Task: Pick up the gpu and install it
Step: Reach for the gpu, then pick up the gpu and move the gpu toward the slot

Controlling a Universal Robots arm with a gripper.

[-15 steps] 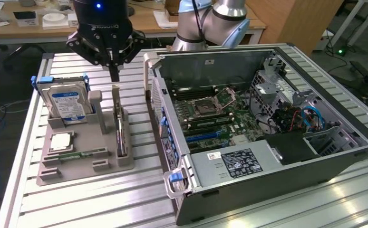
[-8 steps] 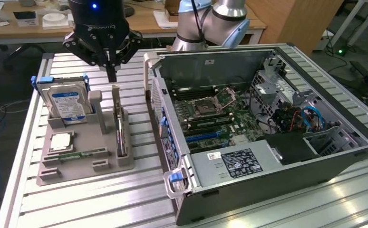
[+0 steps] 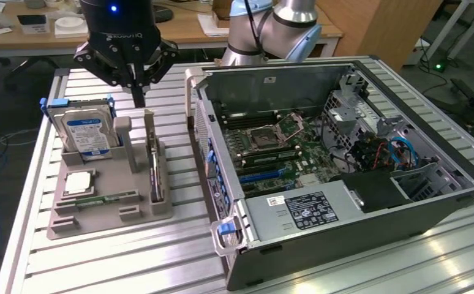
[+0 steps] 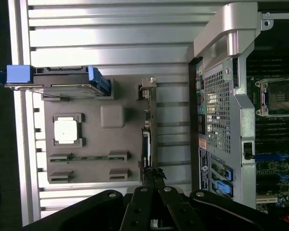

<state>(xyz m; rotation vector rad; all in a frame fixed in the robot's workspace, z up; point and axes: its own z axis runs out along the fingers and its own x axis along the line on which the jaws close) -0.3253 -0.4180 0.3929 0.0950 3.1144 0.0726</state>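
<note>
The gpu (image 3: 154,171), a flat rectangular card with a green circuit board and a silver metal end bracket, stands on its long edge in a slot of the grey plastic holder tray (image 3: 98,217), near the silver hard drive with a blue label (image 3: 88,136). I judge it stiff and rather light but fragile, so the hold should be on the upper edge of the board. The black tool (image 3: 139,100) hangs just above the card, its fingers pressed together with nothing between them. The bench of ribbed aluminium slats (image 3: 139,263) looks hard and smooth; the open grey computer case (image 3: 343,239) lies just beside the tray, and wooden desks (image 3: 180,27) stand behind
</note>
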